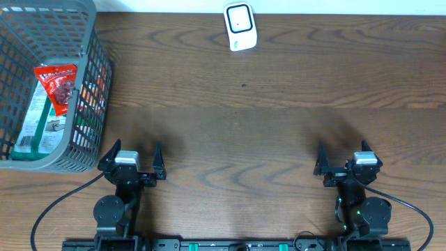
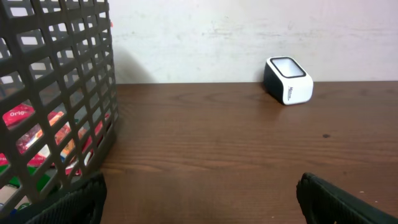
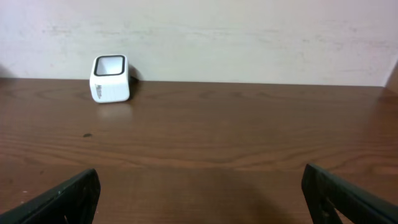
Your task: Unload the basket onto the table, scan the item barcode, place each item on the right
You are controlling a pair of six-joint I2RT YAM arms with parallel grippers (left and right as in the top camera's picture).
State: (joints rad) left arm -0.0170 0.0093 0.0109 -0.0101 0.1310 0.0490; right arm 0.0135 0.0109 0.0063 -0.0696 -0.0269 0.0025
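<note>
Your left gripper sits at the table's near edge, left side, jaws wide apart and empty. Your right gripper is at the near edge, right side, and it is also spread and holds nothing. The scanner stands at the far edge, about mid-table, well apart from both. The basket fills the far-left corner, just beyond your left gripper. Inside it a red packet lies on a green-and-white box. You can't read a barcode from here.
</note>
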